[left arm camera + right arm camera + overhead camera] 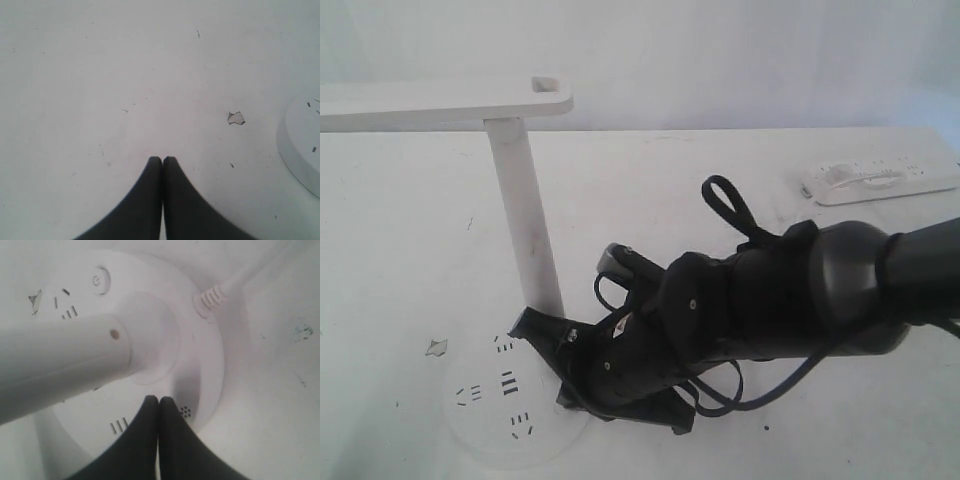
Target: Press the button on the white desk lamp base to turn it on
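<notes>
At the far left, the left gripper hangs over the bare worktop with its two fingers pressed together and nothing between them. It is beside the lamp base and not touching it, with a small chip in the worktop surface between the two. I judge that this arm has no part in the present step.

Next comes the lamp, whose white post rises from the round base. The button sits on the top of the base, close to its edge and near some socket slots. It is clear only in the right wrist view; from the room side I cannot make it out.

The right gripper reaches across to the base, also with fingers together and empty. Its tip is low over the base beside the foot of the post, while the button lies on the other side of the post. The cable leaves the base on another side.

So the step in hand seems to be the approach, and the press is not yet made. The next move calls for bringing the closed tip around the post, setting it over the button and pushing down straight and gently, away from the slots.

At the far right, a power strip lies well apart.
</notes>
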`<act>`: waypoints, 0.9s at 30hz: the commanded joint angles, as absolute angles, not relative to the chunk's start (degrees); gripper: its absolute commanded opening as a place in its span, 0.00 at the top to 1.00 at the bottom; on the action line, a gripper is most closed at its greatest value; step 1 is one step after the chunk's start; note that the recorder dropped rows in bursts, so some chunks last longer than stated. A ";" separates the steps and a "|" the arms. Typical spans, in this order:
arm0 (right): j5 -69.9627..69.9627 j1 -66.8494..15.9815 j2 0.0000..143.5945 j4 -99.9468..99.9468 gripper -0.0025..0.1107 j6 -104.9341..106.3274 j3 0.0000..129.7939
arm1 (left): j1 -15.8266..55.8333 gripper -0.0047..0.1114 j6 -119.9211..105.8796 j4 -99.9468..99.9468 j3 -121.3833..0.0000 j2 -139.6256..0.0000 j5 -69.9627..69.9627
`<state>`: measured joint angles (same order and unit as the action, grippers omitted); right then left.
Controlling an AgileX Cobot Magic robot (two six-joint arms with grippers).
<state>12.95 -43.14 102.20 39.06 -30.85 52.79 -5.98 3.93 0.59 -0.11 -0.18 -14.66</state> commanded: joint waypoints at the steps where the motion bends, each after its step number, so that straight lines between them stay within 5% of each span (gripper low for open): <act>1: 10.89 -44.63 102.83 39.19 0.98 -31.51 52.52 | -5.51 0.96 4.00 0.79 0.00 0.00 -14.39; 27: 10.58 -45.04 104.84 38.85 0.98 -31.51 52.52 | -5.51 0.96 4.00 0.79 0.00 0.00 -14.39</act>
<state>9.77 -44.64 104.12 39.29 -31.50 52.91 -5.98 3.93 0.59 -0.11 -0.18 -14.56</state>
